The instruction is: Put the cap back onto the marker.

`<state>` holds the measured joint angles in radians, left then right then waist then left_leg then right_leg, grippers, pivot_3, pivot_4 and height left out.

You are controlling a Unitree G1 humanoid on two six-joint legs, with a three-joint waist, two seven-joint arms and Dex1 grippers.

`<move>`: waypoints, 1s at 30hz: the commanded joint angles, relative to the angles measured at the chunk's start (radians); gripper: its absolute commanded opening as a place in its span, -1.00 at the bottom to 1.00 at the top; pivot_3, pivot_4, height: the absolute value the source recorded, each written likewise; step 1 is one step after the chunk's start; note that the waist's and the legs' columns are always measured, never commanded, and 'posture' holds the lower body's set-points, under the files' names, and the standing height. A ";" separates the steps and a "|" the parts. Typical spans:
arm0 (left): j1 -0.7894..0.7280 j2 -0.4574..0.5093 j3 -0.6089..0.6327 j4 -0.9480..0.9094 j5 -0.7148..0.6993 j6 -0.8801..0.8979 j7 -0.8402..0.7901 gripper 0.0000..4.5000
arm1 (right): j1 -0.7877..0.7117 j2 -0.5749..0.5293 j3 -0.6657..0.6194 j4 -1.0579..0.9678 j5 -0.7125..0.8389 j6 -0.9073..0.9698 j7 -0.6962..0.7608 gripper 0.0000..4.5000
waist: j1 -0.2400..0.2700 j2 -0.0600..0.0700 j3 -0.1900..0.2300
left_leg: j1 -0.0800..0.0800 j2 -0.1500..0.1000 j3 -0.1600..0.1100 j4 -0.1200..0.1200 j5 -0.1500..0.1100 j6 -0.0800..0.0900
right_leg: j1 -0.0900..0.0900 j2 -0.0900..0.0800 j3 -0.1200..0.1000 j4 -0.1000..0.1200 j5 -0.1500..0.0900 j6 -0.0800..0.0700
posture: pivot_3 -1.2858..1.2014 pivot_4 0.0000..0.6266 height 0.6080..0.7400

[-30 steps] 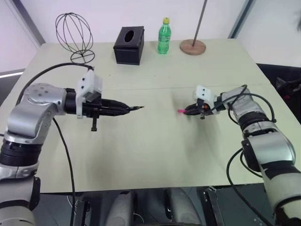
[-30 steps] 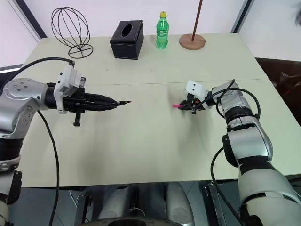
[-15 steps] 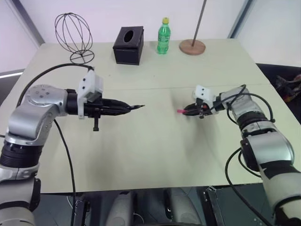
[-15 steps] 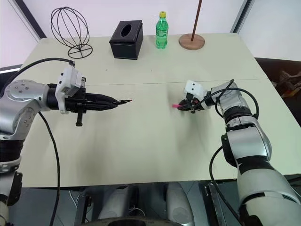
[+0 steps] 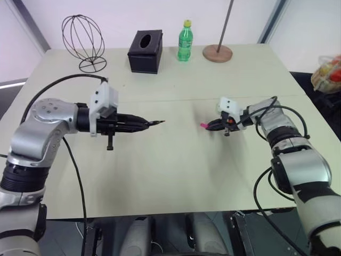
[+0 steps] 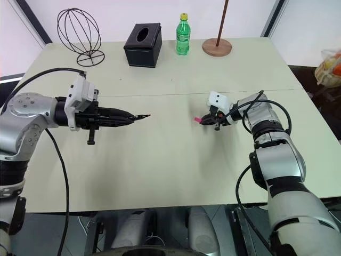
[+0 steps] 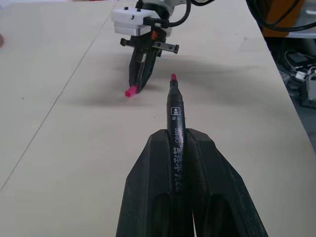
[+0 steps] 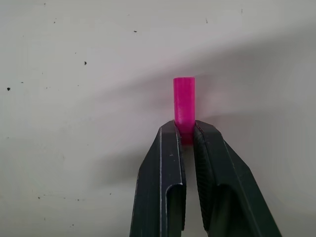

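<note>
My left gripper (image 5: 143, 124) is shut on the marker (image 7: 174, 123), a slim black stick. It hangs level above the table and its pink tip (image 7: 173, 76) points across at my right gripper. Over the middle right of the table, my right gripper (image 5: 211, 126) angles down and is shut on the cap (image 8: 183, 104). The cap is a short bright pink cylinder that sticks out past the fingertips (image 8: 170, 132), low over the table top. A wide gap of bare table separates the marker's tip (image 5: 158, 122) from the cap (image 5: 203, 126).
Along the table's far edge (image 5: 250, 48) stand a wire globe (image 5: 82, 37), a black tissue box (image 5: 145, 50), a green bottle (image 5: 185, 40) and a round wooden base with a pole (image 5: 218, 53). A colourful bag (image 5: 329, 73) shows beyond the right edge.
Both arms have stayed in place. The right gripper's fingers look a little tighter on the cap. A colourful bag has come into view at the far right.
</note>
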<state>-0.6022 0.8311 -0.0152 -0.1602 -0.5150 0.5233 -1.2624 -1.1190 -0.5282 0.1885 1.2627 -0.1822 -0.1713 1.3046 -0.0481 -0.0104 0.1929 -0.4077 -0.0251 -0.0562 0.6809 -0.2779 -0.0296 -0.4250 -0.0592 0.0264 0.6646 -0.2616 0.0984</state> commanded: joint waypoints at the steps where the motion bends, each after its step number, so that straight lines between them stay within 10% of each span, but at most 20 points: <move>1: -0.014 0.011 0.033 -0.012 -0.011 -0.011 0.003 -1.00 | -0.007 0.003 0.004 -0.006 -0.014 -0.002 -0.011 -0.97 | 0.000 0.000 0.000 | 0.000 0.000 0.000 0.000 0.000 0.000 | 0.000 0.000 0.000 0.000 0.000 0.000 | 0.03 -0.52 1.00; 13: -0.278 0.007 -0.094 0.396 0.176 -0.264 -0.212 -1.00 | -0.066 -0.119 0.048 -0.362 0.000 -0.012 0.236 -0.97 | 0.008 0.001 0.001 | -0.001 -0.002 0.000 0.000 0.000 0.000 | 0.000 0.000 -0.001 0.000 0.000 0.000 | 0.03 -0.52 1.00; 30: -0.629 -0.302 -0.255 1.082 0.524 -0.809 -0.193 -1.00 | -0.048 -0.103 0.093 -0.662 0.064 0.394 0.268 -0.97 | 0.004 0.001 0.001 | -0.002 -0.004 0.000 0.000 0.000 0.000 | -0.003 -0.001 -0.001 0.001 0.000 0.000 | 0.03 -0.52 1.00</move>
<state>-1.1921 0.5373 -0.2802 0.9076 -0.0045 -0.2524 -1.4749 -1.1211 -0.6336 0.2894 0.6134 -0.1318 0.2115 1.5807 -0.0438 -0.0093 0.1937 -0.4096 -0.0296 -0.0557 0.6811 -0.2778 -0.0296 -0.4276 -0.0603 0.0256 0.6652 -0.2616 0.0985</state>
